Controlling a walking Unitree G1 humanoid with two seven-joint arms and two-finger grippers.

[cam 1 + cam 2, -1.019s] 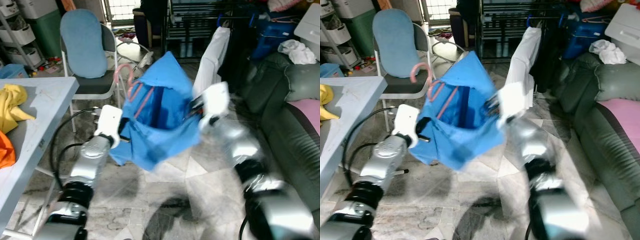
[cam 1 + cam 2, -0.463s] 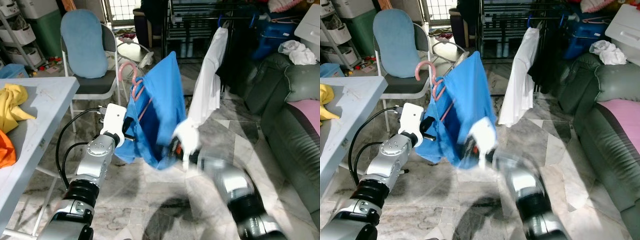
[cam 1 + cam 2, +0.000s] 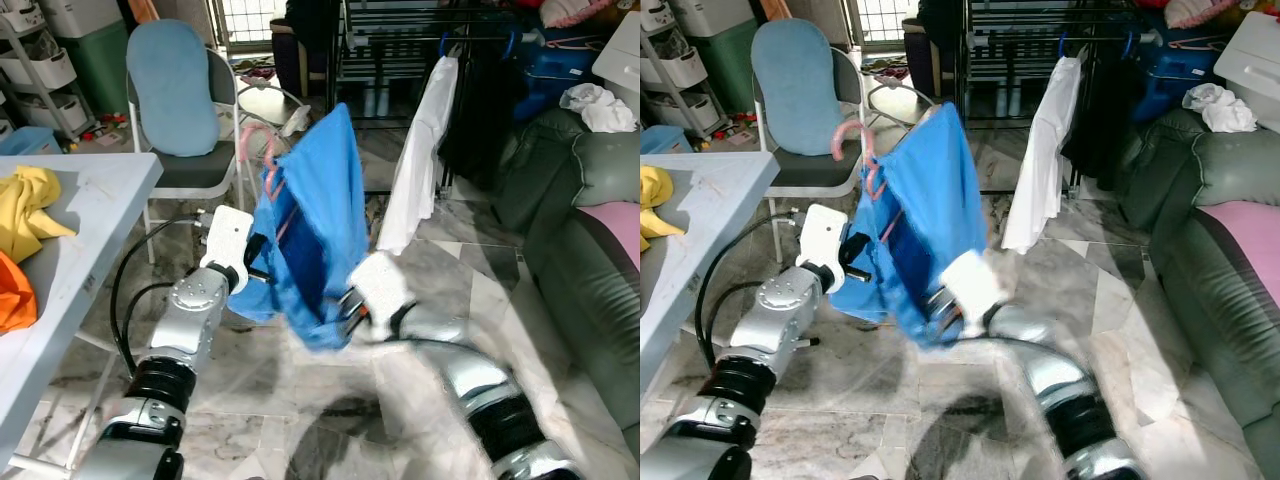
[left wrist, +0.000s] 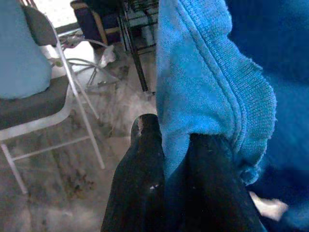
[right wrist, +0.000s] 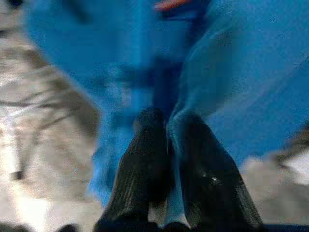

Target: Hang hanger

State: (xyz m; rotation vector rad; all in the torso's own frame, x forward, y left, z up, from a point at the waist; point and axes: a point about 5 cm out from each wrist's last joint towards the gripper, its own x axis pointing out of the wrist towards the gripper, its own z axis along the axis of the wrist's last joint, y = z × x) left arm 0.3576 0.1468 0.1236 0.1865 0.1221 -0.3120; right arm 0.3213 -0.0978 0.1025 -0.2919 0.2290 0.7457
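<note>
**Both claws pinch a blue garment on a pink hanger, held in the air**

The left claw (image 4: 176,159) has its two black fingers closed on a ribbed, stitched edge of the blue garment (image 3: 315,220); the cloth fold runs down between the fingers. The right claw (image 5: 169,130) grips the same garment lower down, a thin strip of blue fabric caught between its fingers, though that view is blurred. From the head camera, the left claw sits at the garment's left side and the right claw at its bottom hem, near the lowest bunched corner.

The garment is bright blue knit, hanging in a tall peaked shape with a darker inside showing through its opening. A pink hanger (image 3: 262,160) is threaded into it: its curved hook sticks out above the upper left edge and one pink arm slants down inside the cloth. The whole thing is held above the marble floor (image 3: 420,290), in front of the robot.

Behind it stands a chair (image 3: 180,95) with a blue cushion. A dark clothes rack (image 3: 420,25) stands further back, with a white shirt (image 3: 415,155) hanging from it. The grey bench (image 3: 75,230) on the left carries yellow cloth (image 3: 25,205) and orange cloth (image 3: 12,295). A dark green sofa (image 3: 590,200) is on the right.
</note>
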